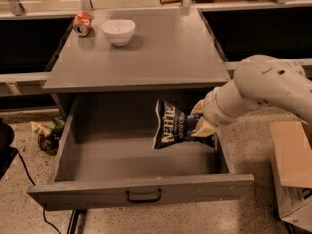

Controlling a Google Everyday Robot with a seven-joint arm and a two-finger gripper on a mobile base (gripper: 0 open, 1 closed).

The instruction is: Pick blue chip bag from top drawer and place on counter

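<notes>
A grey counter [161,57] is seen with two things set near its far left corner: a crushed red can [82,23] and, just beside it but apart, a white bowl [118,31] standing upright. Below the counter's front edge a drawer [141,191] is pulled out. The gripper [201,123] is placed over the drawer's right side, clamped on a blue chip bag [171,126]. On the speckled floor [243,213] a cardboard box [292,169] is set at the right, and crumpled litter [48,134] is left beside the drawer.
</notes>
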